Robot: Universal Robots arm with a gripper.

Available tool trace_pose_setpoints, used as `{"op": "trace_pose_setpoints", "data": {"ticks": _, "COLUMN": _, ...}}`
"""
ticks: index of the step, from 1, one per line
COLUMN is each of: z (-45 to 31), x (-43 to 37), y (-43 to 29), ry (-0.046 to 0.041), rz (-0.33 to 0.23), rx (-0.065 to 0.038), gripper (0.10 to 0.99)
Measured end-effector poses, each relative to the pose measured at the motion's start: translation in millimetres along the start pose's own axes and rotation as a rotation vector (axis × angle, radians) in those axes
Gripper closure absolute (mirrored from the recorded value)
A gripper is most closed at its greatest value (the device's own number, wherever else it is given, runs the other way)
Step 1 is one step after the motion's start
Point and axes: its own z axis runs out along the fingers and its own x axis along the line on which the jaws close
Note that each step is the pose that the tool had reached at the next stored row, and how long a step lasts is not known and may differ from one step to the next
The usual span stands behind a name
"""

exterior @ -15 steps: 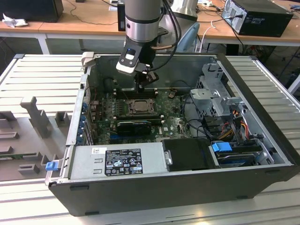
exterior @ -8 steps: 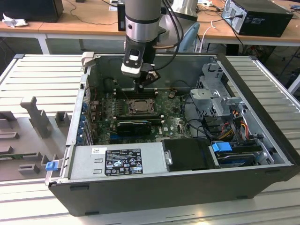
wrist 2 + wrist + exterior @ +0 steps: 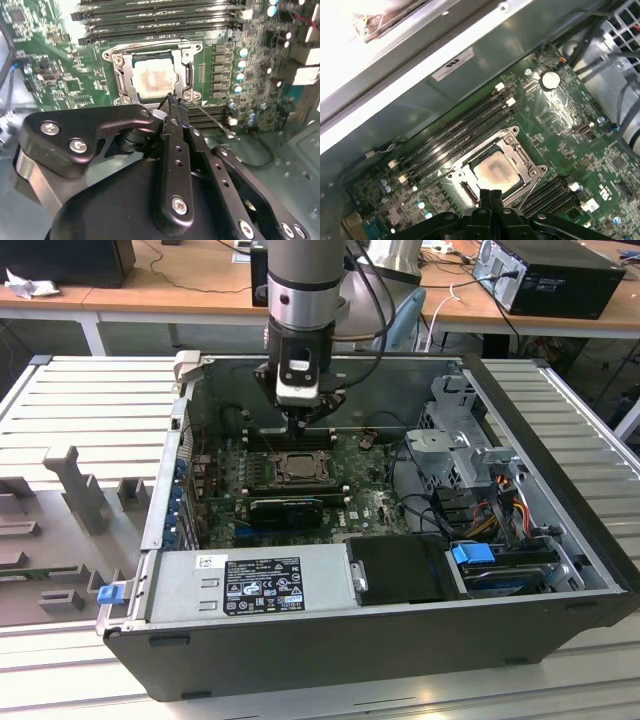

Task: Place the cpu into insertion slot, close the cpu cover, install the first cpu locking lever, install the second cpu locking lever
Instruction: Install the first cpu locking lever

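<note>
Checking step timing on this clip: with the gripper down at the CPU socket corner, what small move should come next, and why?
Probably a slight push of the shut gripper against the thin locking lever beside its tips. The cpu already lies under the lowered cpu cover, while that lever seems to angle away from the cover, unlatched.

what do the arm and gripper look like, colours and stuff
The arm is a silver-grey cylinder with a black wrist section and a black cable looping beside it. The gripper is black, built of jointed links studded with silver screws.
</note>
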Motion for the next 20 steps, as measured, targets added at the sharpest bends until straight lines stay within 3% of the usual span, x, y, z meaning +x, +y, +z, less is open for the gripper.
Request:
{"op": "trace_pose_setpoints", "data": {"ticks": 3, "z": 0.4, "x": -0.1, "y": 0.0, "ry": 0.0024, "rz": -0.065, "rx": 0.002, "gripper": 0.98}}
{"op": "trace_pose_setpoints", "data": {"ticks": 16, "z": 2.0, "x": -0.2, "y": 0.0, "ry": 0.0165, "rz": -0.449, "rx": 0.017, "gripper": 0.98}}
{"op": "trace_pose_setpoints", "data": {"ticks": 20, "z": 2.1, "x": -0.2, "y": 0.0, "ry": 0.0187, "rz": -0.51, "rx": 0.019, "gripper": 0.98}}
